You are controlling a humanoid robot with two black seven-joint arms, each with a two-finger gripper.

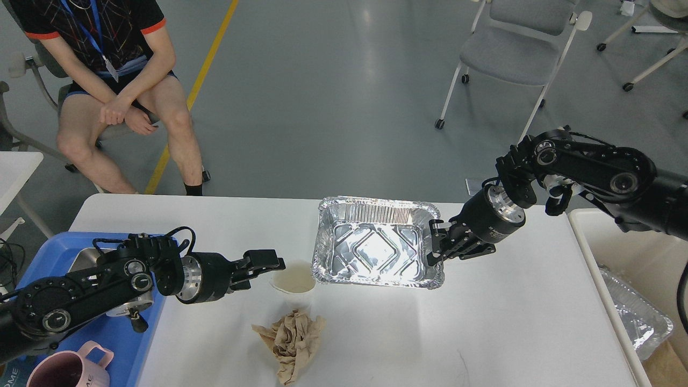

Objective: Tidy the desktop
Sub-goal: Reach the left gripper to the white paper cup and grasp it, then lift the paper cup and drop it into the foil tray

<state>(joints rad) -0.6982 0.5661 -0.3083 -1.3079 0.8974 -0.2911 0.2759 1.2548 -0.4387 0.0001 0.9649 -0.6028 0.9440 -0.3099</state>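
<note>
The white desktop (484, 322) fills the lower view. On it stand an empty foil tray (376, 242), a paper cup (293, 282) and a crumpled brown paper (293, 338). My right gripper (434, 244) is at the foil tray's right rim with its fingers closed on the rim. My left gripper (278, 262) reaches in from the left, and its tips are right at the cup's left rim. I cannot make out whether they pinch the rim.
A blue tray (48, 252) lies at the desktop's left end under my left arm, with a pink mug (64, 368) at its front. A cream bin (591, 252) at the right holds another foil tray (634, 317). A seated person (118, 97) and a chair (516, 59) are beyond the far edge.
</note>
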